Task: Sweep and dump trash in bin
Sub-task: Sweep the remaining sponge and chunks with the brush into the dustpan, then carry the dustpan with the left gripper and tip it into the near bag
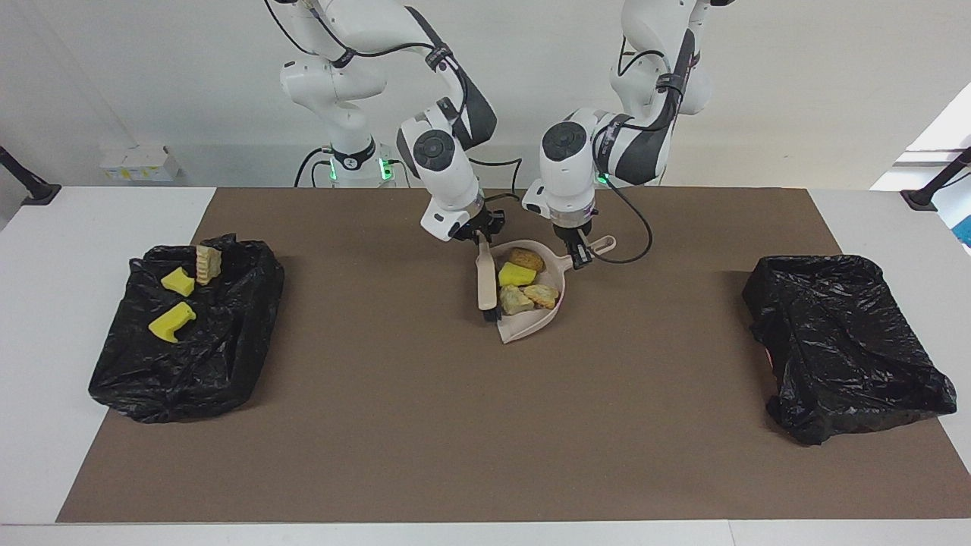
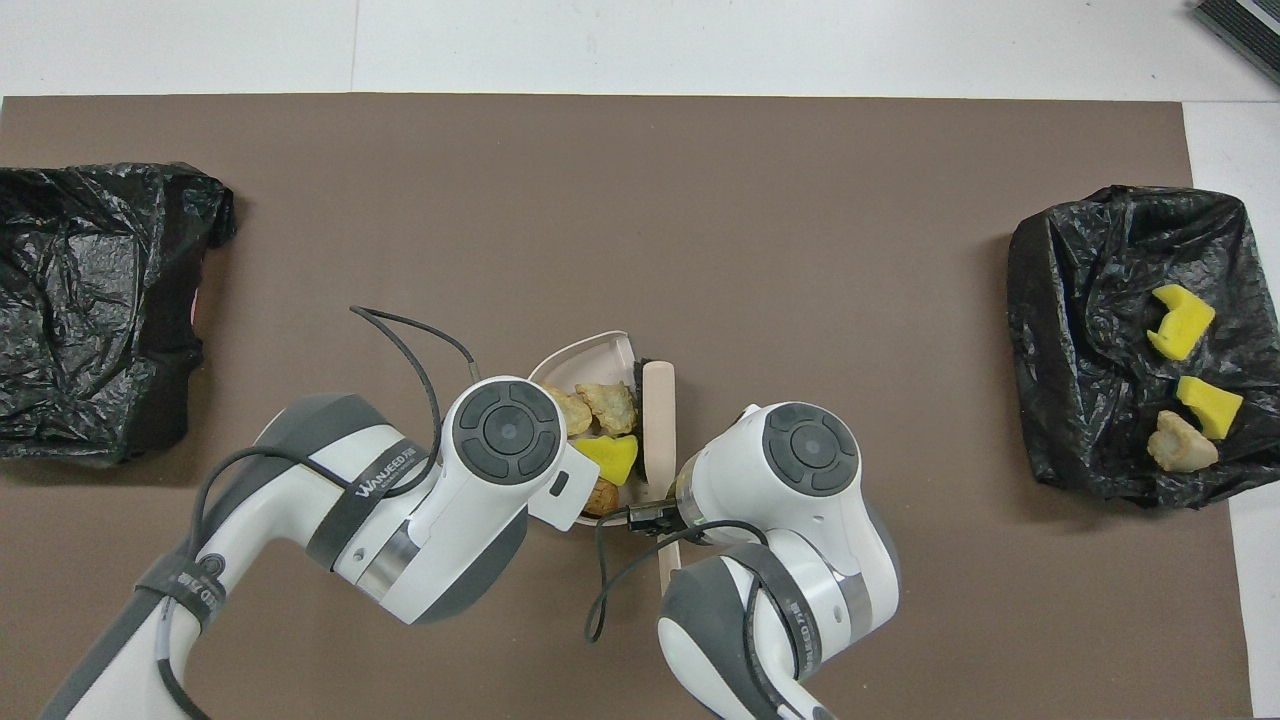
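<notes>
Hands angled down mid-table: left hand [image 1: 580, 256] pinches dustpan [image 1: 540, 318] handle, right hand [image 1: 481, 241] pinches brush [image 1: 485, 284].

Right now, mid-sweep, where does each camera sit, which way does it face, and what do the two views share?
Facing view: high across the table, looking at the robots; both arms show from base to gripper, the left gripper on the dustpan handle, the right gripper on the brush.
Overhead view: high above the robots' end, looking forward and steeply down; only forearms and wrists show, entering from the bottom.
Shared: the dustpan with four scraps, the brush, both black bins, one with three scraps, mirrored half a turn.
</notes>
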